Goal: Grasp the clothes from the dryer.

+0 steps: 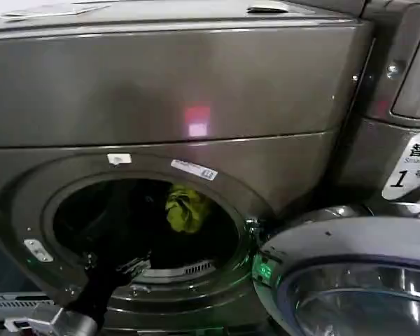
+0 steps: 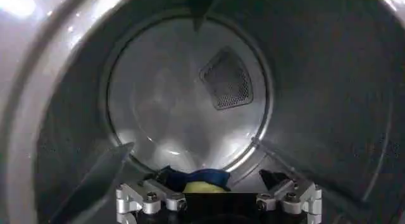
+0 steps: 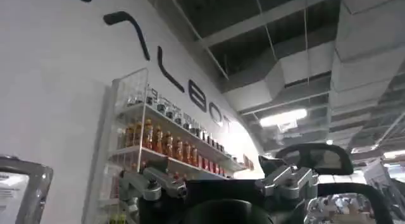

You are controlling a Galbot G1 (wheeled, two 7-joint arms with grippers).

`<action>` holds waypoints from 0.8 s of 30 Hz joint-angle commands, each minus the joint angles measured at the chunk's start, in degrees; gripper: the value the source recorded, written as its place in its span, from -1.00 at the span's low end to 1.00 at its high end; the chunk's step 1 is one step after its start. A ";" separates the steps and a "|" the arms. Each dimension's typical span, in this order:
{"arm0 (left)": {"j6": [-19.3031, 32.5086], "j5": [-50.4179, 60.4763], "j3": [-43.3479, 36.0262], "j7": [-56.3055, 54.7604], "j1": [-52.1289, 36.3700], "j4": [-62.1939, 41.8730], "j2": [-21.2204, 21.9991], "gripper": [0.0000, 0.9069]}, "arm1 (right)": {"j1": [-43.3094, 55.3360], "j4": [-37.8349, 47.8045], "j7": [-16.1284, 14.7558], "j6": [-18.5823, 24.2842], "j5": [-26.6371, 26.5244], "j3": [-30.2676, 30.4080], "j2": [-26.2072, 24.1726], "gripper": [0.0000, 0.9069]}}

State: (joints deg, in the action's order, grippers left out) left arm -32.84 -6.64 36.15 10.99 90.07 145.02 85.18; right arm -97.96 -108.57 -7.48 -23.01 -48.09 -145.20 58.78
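Observation:
The dryer is a bronze-grey front loader with its round porthole open. The clothes show as a lime yellow-green bundle hanging in the upper middle of the dark opening. My left arm reaches up from the lower left into the drum. In the left wrist view the clothes, navy over yellow-green, sit right at my left gripper, which is open in front of the steel drum's back wall. My right gripper points up at a ceiling, away from the dryer.
The dryer's door stands swung open at the lower right, close to the porthole rim. A white label with a 1 is on the panel to the right. Inside the drum are a mesh vent and raised paddles.

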 commanded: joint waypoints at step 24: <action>10.60 -6.65 -9.92 -5.68 -42.03 -43.45 -0.51 1.00 | -3.67 -1.44 -0.51 -4.41 2.77 -6.38 0.52 1.00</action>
State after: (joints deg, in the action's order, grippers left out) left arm -24.92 -13.64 29.27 6.96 63.38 117.70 84.53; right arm -101.16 -110.01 -7.88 -27.07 -45.41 -150.34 59.15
